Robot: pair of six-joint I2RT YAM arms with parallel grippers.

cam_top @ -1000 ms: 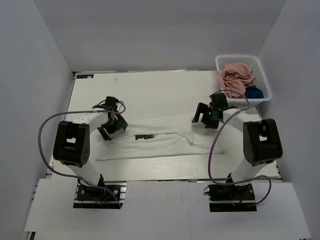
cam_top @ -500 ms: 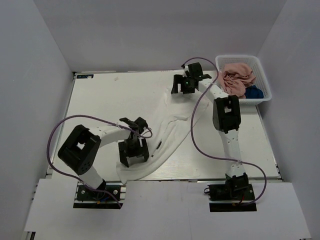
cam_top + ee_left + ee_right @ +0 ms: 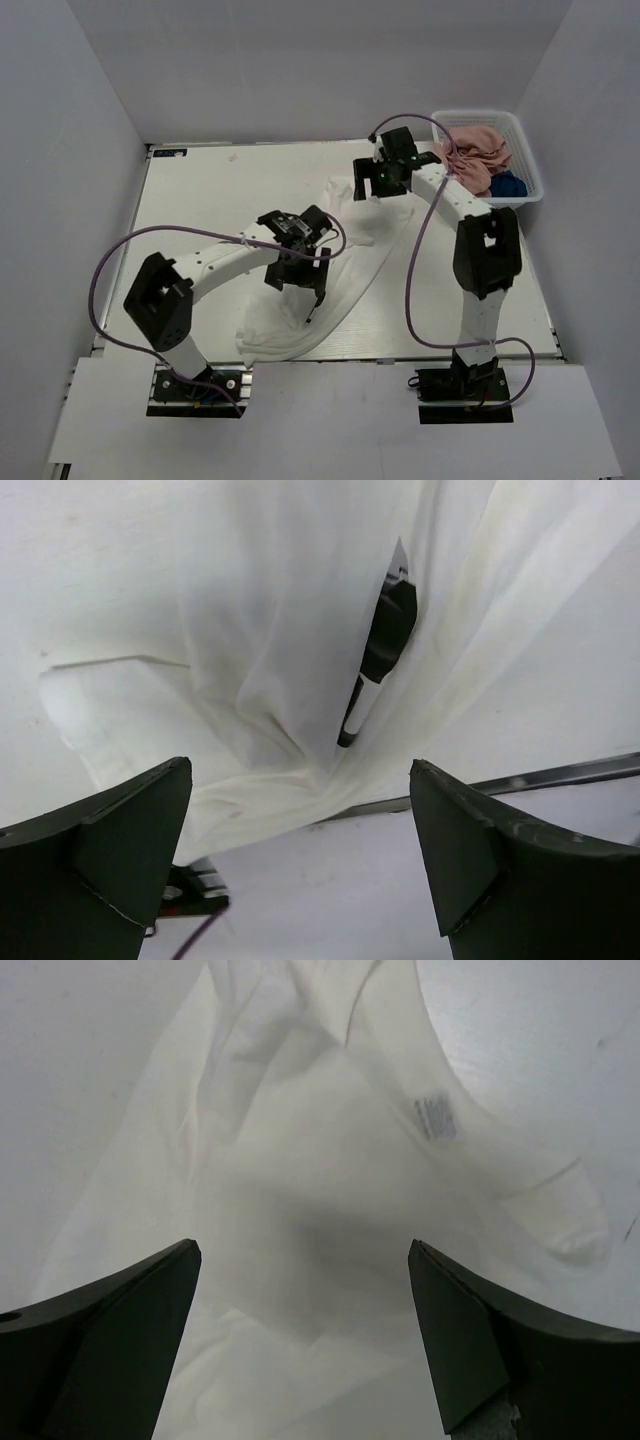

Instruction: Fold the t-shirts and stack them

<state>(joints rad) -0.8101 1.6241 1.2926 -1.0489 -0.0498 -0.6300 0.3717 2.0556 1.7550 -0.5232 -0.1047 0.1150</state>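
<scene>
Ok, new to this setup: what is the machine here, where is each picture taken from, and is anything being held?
Two robot arms stand at the near edge of the table, each with a two-finger gripper. The wide picture is from a fixed camera above; the other two are from wrist cameras, so the dark wedges are fingers. A white shirt with a black print lies across it. A pink shirt and a navy shirt sit in the basket. The left gripper and right gripper hang open over the white shirt, holding nothing.
</scene>
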